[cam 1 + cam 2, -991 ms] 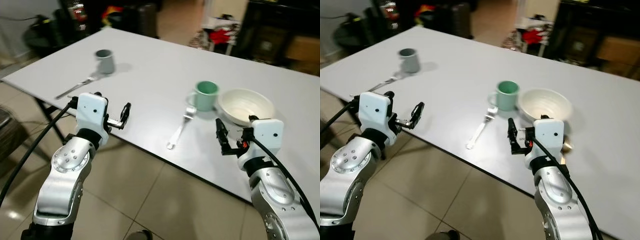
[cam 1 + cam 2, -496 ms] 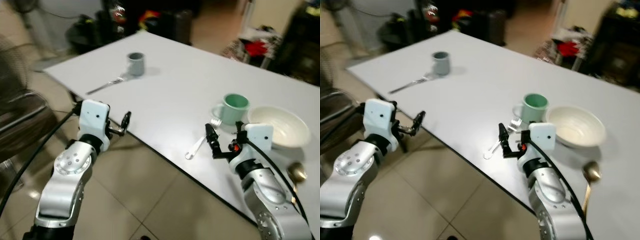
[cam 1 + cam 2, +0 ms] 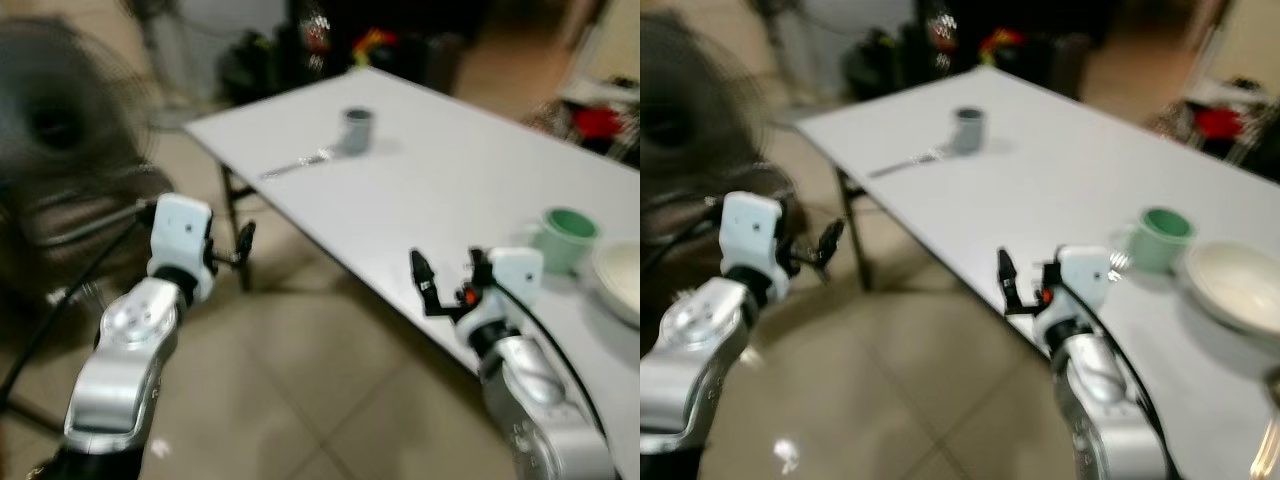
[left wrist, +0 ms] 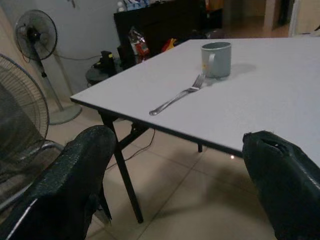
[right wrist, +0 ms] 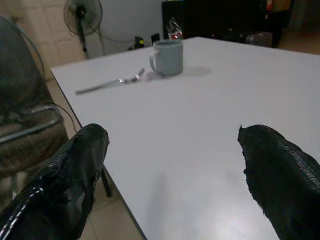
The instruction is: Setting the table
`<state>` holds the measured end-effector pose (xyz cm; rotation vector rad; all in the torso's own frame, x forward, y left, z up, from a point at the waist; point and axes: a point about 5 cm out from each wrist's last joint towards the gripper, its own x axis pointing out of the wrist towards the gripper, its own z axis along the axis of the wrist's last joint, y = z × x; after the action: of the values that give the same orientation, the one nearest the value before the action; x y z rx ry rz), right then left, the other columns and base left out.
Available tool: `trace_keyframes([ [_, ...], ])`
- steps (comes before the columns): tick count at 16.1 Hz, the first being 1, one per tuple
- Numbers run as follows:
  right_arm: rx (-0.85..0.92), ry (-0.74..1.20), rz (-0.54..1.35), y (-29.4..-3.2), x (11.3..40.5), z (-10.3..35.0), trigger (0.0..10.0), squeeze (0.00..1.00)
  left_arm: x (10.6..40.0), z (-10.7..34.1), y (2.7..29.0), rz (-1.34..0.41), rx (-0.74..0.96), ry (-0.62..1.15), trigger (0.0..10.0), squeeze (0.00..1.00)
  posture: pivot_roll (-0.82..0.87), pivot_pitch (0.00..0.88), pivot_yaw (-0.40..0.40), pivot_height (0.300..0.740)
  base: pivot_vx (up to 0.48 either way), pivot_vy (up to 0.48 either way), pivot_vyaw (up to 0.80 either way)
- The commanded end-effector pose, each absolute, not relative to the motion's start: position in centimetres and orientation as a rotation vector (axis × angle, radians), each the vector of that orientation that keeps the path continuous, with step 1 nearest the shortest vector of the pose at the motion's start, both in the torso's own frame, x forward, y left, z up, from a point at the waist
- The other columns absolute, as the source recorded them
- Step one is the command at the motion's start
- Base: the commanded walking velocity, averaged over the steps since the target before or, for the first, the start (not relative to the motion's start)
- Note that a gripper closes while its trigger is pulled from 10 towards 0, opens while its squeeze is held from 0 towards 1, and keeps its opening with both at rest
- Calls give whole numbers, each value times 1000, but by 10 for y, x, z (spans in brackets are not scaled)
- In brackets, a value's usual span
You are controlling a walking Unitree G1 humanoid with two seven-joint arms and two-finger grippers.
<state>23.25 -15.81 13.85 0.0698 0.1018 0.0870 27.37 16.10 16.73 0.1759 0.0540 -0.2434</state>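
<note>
Hovering with both tools released beside a white bench [image 3: 440,180], the head views blurred.

Left tool [image 3: 244,247] hangs off the bench's near-left corner, above the tiled floor [image 3: 300,400], fingers spread apart and empty. A fork [image 4: 179,94] lies near the far-left edge, tines just beside a grey mug [image 4: 217,59]. Right tool [image 3: 447,281] sits over the near edge, fingers apart, holding nothing. A green mug [image 3: 567,235] stands toward the right, next to a white bowl [image 3: 1238,288] at the right side.
</note>
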Motion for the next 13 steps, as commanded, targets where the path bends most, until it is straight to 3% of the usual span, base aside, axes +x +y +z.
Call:
trace_keyframes([
  [1,84,91,88,-157,233,140,10000,1000,273,170,165,-238,191,49,10000,0,-16,0,17,740,0,322,800],
  [6,93,84,77,-156,232,139,10000,1000,275,171,167,-243,196,50,10000,0,-15,0,17,740,0,321,800],
  [13,87,91,67,-158,233,138,10000,1000,273,169,167,-244,191,55,10000,0,-9,0,4,740,0,323,0],
])
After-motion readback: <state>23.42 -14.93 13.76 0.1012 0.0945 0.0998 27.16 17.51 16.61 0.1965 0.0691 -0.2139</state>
